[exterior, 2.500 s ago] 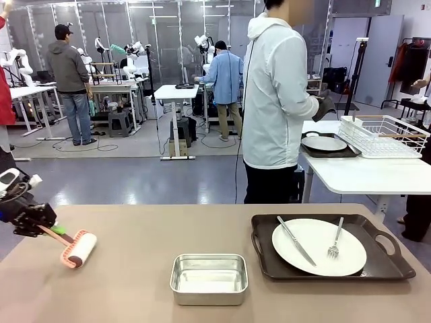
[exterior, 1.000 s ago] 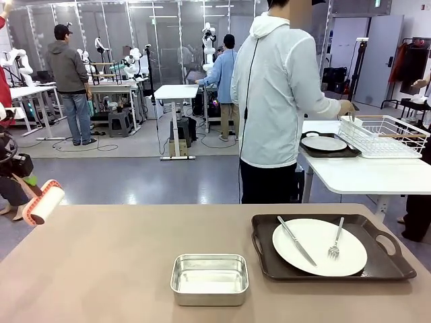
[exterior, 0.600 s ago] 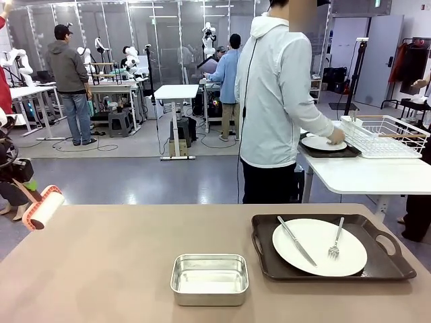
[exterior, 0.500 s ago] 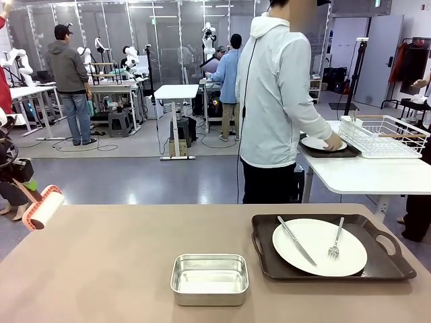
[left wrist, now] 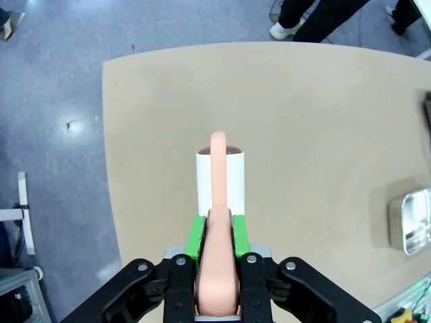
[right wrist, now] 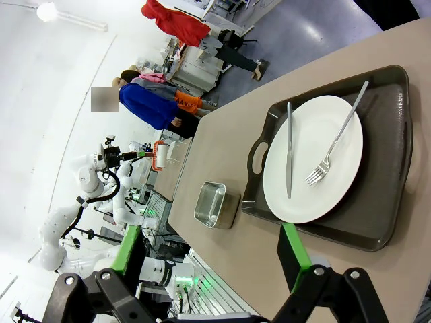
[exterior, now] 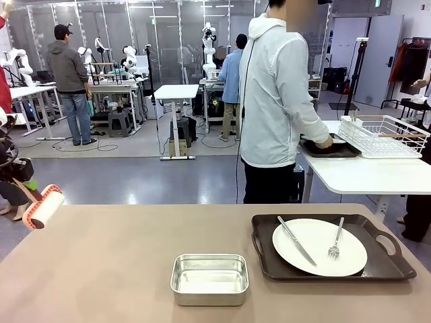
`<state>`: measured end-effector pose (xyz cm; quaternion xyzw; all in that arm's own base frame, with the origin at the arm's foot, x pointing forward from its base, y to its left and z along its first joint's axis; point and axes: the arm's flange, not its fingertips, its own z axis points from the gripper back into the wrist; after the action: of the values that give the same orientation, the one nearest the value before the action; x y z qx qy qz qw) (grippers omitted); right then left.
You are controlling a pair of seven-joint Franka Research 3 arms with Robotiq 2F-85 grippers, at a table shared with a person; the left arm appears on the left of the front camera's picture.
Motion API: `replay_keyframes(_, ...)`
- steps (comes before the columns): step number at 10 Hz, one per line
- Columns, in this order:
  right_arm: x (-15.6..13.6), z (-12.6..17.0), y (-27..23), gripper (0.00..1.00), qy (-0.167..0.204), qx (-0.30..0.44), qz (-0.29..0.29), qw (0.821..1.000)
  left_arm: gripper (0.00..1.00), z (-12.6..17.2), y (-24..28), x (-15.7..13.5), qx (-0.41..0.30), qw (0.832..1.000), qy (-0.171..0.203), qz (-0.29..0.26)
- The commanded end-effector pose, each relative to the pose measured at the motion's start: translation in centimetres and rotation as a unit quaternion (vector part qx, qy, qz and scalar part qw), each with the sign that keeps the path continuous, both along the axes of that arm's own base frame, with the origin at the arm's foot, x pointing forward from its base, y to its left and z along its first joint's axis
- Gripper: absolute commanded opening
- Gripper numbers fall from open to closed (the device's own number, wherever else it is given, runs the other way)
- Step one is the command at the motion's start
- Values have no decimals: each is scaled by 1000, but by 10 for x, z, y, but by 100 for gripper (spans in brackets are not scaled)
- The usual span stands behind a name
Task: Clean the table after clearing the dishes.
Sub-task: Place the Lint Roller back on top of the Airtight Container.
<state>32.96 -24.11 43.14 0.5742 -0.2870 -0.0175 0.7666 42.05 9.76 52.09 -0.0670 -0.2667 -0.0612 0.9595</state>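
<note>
Tan-brown matte rectangular tabletop (exterior: 121, 269): takes up the lower half of the front view, and its left half is bare.
Left end effector (exterior: 22, 178): black with green pads, at the far left edge of the front view, clamped on the pink handle of a lint roller (exterior: 44, 207) with a white roll.
Roller position: the front view puts it at the far-left corner. The left wrist view looks down the handle and shows the roll over the tabletop just inside its left edge, with grey floor (left wrist: 54, 134) beyond. The roll is held up in the air, clear of the surface.
Open room: bare surface runs from the lint roller to the pan.
Pan: a small shiny steel rectangular pan (exterior: 209, 278) sits mid-tabletop near the near edge, apart from the tray.
Tray: a dark brown rectangular handled tray (exterior: 380, 266) lies right of the pan, its right handle close to the right edge.
Plate: a large round white plate (exterior: 318, 235) rests on the tray, with a metal knife (exterior: 296, 241) on its left part and a metal fork (exterior: 335, 241) on its right, the two apart.
Right end effector (right wrist: 210, 262): jaws spread wide with nothing between them. Its wrist view looks across the pan and tray, with the lint roller far off beyond them.
Person (exterior: 276, 101): stands at the far side, turned to a white side table (exterior: 363, 176), with one hand at a second tray (exterior: 337, 151) beside a white wire rack (exterior: 384, 134).
</note>
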Motion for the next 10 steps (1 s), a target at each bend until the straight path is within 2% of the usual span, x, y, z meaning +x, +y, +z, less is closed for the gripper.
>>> replay_keyframes(1, -2, 2, 1, 100, -4, 1, 0, 1000, 21, 14, -29, 3, 22, 998, -24, -54)
replay_keyframes(2, -2, 2, 1, 100, -4, 1, 0, 1000, 21, 29, -73, 2, 58, 989, -41, -131)
replay_keyframes(3, -2, 2, 1, 100, -4, 1, 0, 1000, 21, 38, -112, -1, 103, 976, -33, -191)
replay_keyframes(5, -2, 2, 1, 100, -4, 1, 0, 1000, 21, 73, -180, -22, 139, 936, -63, -317)
replay_keyframes(8, -2, 2, 1, 100, -4, 1, 0, 1000, 21, 98, -309, -46, 209, 839, -47, -500)
replay_keyframes(10, -2, 2, 1, 100, -4, 1, 0, 1000, 21, 82, -390, -61, 240, 768, -35, -592)
